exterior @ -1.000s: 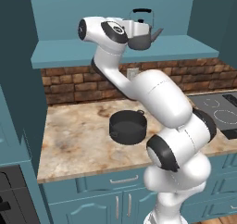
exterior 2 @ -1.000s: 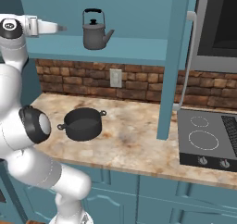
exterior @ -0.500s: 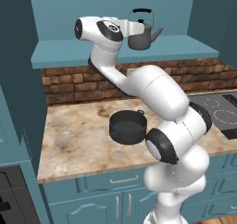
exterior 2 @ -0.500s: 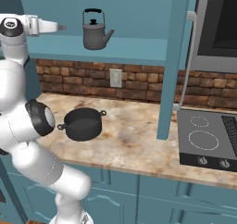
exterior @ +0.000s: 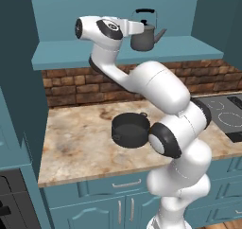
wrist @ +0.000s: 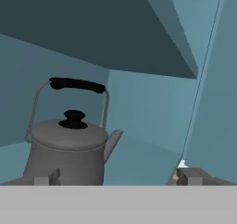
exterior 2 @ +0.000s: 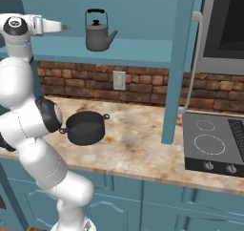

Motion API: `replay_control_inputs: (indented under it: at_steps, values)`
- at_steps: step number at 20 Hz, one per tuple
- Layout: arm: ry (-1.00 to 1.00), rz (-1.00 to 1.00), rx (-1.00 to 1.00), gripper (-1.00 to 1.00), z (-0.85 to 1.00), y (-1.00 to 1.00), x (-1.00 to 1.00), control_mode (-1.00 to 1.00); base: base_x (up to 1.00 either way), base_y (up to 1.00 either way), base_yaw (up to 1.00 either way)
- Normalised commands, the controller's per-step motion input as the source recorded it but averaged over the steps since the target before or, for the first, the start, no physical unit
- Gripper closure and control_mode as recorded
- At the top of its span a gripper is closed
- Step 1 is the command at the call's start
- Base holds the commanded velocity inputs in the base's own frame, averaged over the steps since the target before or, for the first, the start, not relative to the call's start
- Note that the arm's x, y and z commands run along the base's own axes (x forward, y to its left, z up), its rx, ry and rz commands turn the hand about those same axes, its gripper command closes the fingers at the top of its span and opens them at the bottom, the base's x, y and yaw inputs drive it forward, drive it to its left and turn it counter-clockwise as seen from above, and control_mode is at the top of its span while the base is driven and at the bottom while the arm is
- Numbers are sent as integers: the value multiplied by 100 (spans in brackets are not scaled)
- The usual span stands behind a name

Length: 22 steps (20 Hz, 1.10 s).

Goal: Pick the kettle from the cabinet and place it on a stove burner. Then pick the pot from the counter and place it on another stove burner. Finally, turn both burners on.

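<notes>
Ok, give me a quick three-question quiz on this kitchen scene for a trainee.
1. True or false: the kettle stands on the stove.
2. The pot sits: A) on a burner, B) on the counter, C) on the shelf.
3. Fill in: the gripper is ____ and holds nothing.

Key: 1 false, it is on the cabinet shelf; 2 B; 3 open.

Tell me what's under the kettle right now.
The kettle stands upright on the cabinet's teal shelf, nothing else beneath it. Below that shelf are the brick wall and the counter holding the pot. The kettle's base contact is visible in both base views.
</notes>
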Motion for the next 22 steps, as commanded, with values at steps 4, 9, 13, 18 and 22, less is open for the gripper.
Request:
replay_control_inputs:
  at_steps: [4,9,13,18,22]
  values:
    - [0,-2,0,-100,0,8,25,-100,0,0,0]
    - [0,-1,0,-100,0,5,23,-100,0,0,0]
    - [0,-1,0,-100,0,1,22,-100,0,0,0]
    - [0,-1,0,-100,0,0,25,-100,0,0,0]
    - [0,-1,0,-100,0,0,23,-100,0,0,0]
